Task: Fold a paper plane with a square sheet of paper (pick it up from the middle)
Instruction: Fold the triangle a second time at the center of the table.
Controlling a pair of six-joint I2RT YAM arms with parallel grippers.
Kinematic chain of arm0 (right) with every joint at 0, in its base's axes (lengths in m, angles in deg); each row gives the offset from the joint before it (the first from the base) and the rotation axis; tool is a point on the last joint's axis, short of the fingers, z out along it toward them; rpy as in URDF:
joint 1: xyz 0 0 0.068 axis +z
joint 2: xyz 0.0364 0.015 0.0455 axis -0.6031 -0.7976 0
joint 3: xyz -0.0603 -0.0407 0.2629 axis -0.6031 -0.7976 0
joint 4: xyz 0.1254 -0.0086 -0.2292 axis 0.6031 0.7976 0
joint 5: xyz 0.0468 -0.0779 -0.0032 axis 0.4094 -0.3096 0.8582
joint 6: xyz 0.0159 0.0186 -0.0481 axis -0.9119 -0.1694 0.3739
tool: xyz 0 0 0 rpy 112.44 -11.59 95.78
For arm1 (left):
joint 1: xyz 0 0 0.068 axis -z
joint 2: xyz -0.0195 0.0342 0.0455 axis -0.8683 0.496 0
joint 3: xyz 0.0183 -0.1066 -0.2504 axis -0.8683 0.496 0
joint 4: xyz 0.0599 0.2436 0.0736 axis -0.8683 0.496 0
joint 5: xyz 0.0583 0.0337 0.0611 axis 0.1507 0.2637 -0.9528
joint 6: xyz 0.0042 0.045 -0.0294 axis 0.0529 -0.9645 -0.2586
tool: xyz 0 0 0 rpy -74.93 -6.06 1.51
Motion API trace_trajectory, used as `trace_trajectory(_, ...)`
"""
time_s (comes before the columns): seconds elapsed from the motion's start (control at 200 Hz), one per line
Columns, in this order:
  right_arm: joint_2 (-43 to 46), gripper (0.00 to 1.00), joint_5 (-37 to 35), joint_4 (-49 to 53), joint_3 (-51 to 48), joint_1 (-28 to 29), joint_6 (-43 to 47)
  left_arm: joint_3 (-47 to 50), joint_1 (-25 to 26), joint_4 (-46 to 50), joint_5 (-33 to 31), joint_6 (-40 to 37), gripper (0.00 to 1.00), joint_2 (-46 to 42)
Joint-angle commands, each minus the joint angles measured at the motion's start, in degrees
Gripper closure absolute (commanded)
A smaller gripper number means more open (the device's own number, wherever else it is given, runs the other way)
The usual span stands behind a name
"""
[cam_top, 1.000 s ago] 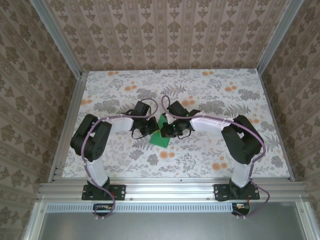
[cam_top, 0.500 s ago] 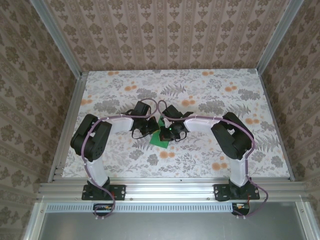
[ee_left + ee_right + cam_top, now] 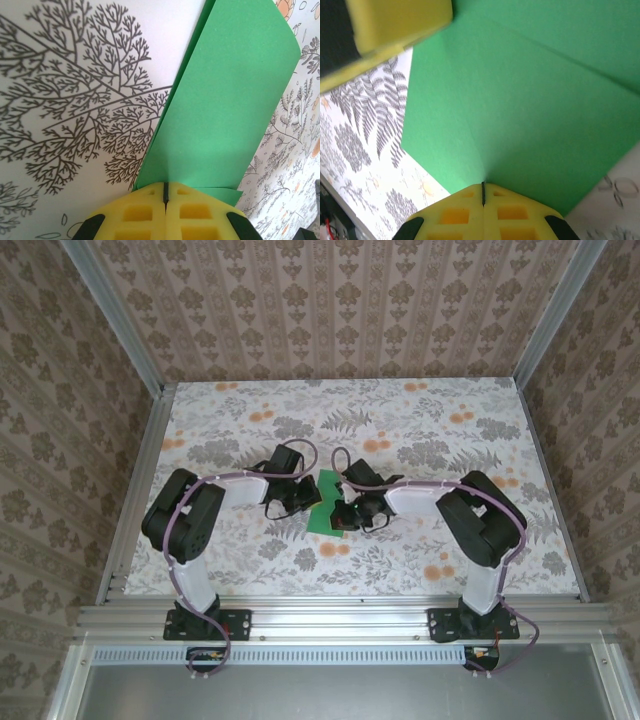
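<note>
Clenched on the square sheet of paper (image 3: 225,100): left claw (image 3: 165,192), right claw (image 3: 483,192). Hold tension even, align edges, then press crease flat on table (image 3: 450,430).

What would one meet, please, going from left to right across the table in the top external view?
Left arm's black gripper → creased bright green sheet of paper → right arm's black gripper.
</note>
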Motion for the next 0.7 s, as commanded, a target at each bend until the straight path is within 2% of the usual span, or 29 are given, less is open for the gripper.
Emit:
trace_trajectory(0.0, 0.96, 0.95, 2.71, 5.9, -5.8, -0.4, -1.6, 2.07, -0.49, 4.18, -4.1, 0.1, 0.99, 2.8)
trace_trajectory(0.205, 3.85, 0.95, 5.49, 2.61, -10.52, -1.93, -3.32, 2.33, -0.56, 4.45, -4.18, -0.27, 0.99, 2.32)
trace_trajectory(0.455, 10.73, 0.94, 4.73, 2.59, -6.95, -1.94, -3.14, 1.78, -0.33, 4.53, -3.84, -0.95, 0.99, 2.0)
trace_trajectory(0.695, 5.85, 0.94, 3.02, 2.79, -1.08, -1.94, -2.8, 0.88, 0.29, 4.9, -3.53, -1.16, 0.99, 2.37)
